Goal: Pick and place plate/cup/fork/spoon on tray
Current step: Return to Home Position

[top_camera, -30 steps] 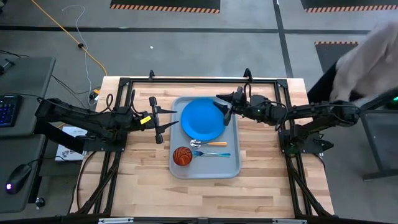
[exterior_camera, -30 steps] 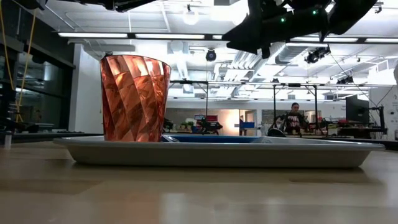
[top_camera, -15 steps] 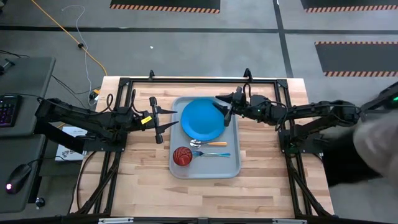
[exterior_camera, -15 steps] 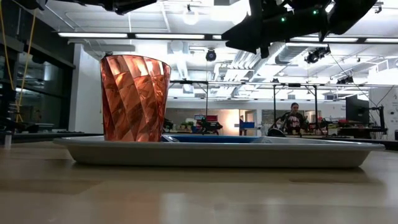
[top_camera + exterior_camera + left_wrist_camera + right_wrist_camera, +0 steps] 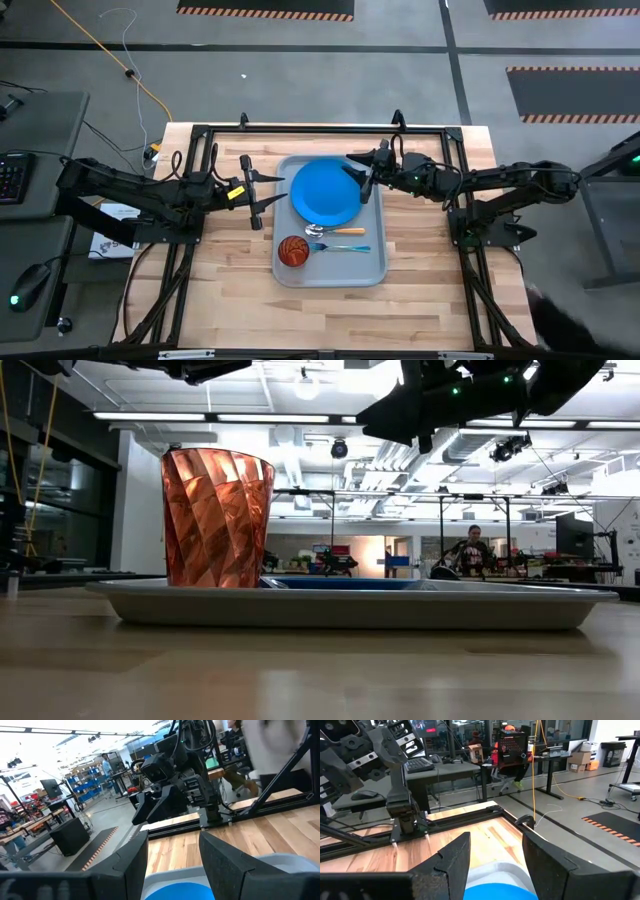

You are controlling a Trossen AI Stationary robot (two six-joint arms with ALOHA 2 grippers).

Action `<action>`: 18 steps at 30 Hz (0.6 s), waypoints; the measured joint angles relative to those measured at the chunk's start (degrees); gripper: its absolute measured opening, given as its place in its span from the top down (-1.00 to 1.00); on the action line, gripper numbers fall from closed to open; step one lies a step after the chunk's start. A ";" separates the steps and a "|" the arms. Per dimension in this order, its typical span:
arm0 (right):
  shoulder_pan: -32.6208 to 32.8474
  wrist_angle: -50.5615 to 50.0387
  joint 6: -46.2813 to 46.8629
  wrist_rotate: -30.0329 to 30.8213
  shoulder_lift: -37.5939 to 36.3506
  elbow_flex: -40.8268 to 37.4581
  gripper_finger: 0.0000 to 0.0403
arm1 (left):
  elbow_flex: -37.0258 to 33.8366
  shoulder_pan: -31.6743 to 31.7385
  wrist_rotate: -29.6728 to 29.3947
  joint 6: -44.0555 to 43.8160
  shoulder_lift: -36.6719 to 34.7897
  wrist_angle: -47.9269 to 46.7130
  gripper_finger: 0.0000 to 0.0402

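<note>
The grey-blue tray (image 5: 378, 262) lies in the middle of the table. On it lie the blue plate (image 5: 325, 193) at the far end, the red cup (image 5: 293, 250) upright at the near left, the orange-handled spoon (image 5: 337, 231) and the teal-handled fork (image 5: 342, 247). My left gripper (image 5: 262, 193) hovers open and empty by the tray's left rim. My right gripper (image 5: 358, 177) hovers open and empty over the plate's right edge. The low view shows the cup (image 5: 217, 518) standing on the tray (image 5: 350, 605). Both wrist views show the plate (image 5: 175, 892) (image 5: 500, 894) below the open fingers.
A black frame rail (image 5: 300, 129) runs along the table's far edge and sides. Bare wood (image 5: 330, 315) lies near the front edge. A blurred person (image 5: 575, 325) shows beyond the table's near right corner. A desk with a keyboard (image 5: 8, 178) stands to the left.
Both arms have kept still and the things on the tray have not moved. A blurred person has passed along the table's right side, from the far end toward the near right corner.
</note>
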 joint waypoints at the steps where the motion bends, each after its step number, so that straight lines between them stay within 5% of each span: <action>1: 0.00 0.00 0.00 0.00 0.00 0.00 0.15 | 0.00 0.00 -0.01 0.00 0.01 0.00 0.16; 10: 0.00 -0.02 0.00 0.02 0.00 0.00 0.15 | 0.00 0.00 -3.90 0.44 -2.49 -4.97 0.16; 18: 0.00 -0.72 0.02 0.02 0.00 0.02 0.15 | 0.00 0.16 -4.53 -1.59 -13.26 -18.83 0.16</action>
